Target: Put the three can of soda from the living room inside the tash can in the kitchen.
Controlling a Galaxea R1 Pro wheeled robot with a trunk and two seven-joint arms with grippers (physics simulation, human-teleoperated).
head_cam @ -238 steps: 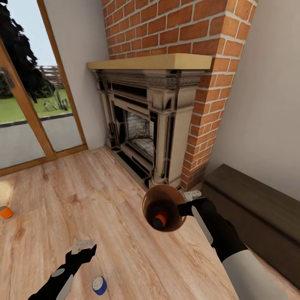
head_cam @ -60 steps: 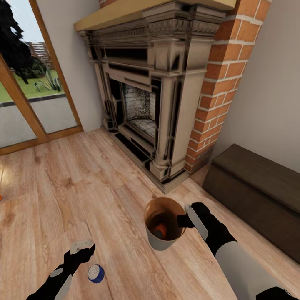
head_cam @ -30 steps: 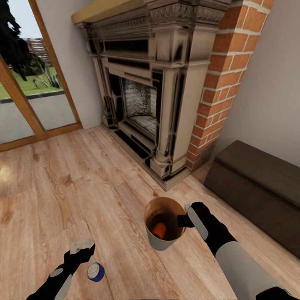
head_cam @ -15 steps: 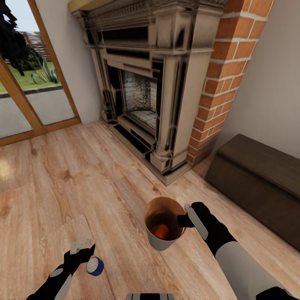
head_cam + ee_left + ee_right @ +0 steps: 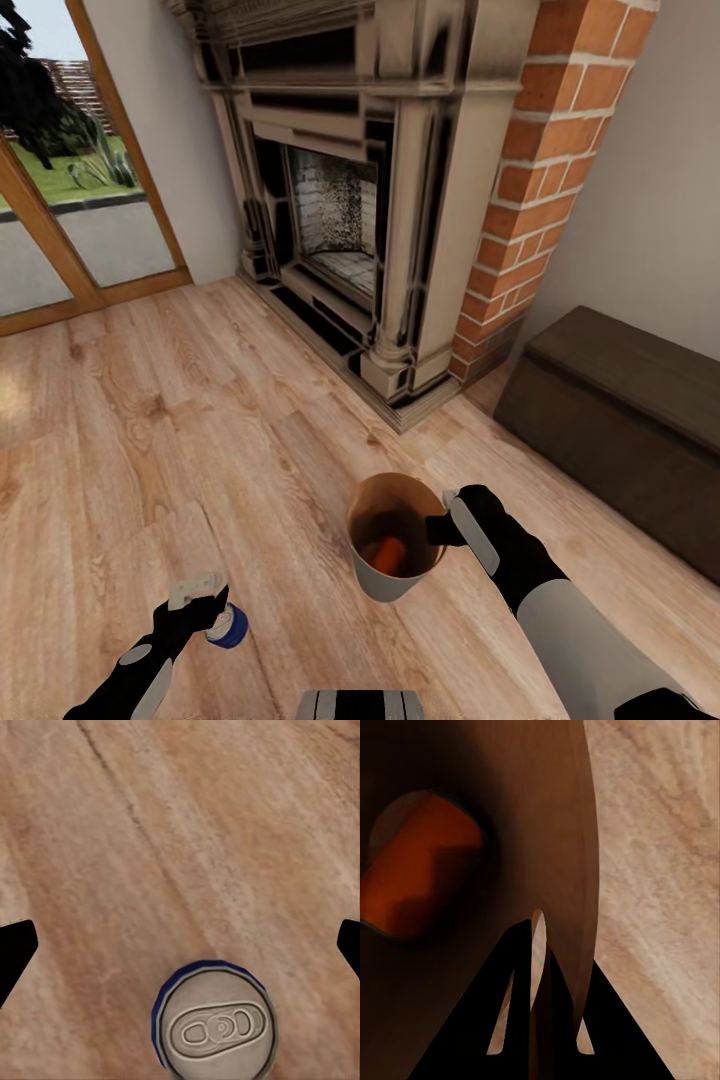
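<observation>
The tash can (image 5: 372, 577), grey outside and copper-brown inside, hangs just above the wood floor with my right gripper (image 5: 441, 526) shut on its rim. One orange can of soda (image 5: 388, 553) lies at its bottom. In the right wrist view the fingers (image 5: 521, 1020) pinch the bucket wall (image 5: 540, 817), with the orange can (image 5: 420, 874) beyond. A blue can of soda (image 5: 230, 627) stands upright on the floor, right beside my open left gripper (image 5: 205, 602). In the left wrist view its silver top (image 5: 215, 1025) sits between the spread fingertips (image 5: 15, 952), off centre.
The ornate dark fireplace (image 5: 340, 200) with its red-brick column (image 5: 520, 200) stands straight ahead. A dark low chest (image 5: 620, 420) lines the right wall. Wood-framed glass doors (image 5: 70, 230) are at the left. My base (image 5: 360, 703) shows at the bottom edge.
The whole view has slid forward and down, so the camera has moved. The blue can now sits closer against my left gripper's fingers. The right gripper still holds the bucket the same way.
</observation>
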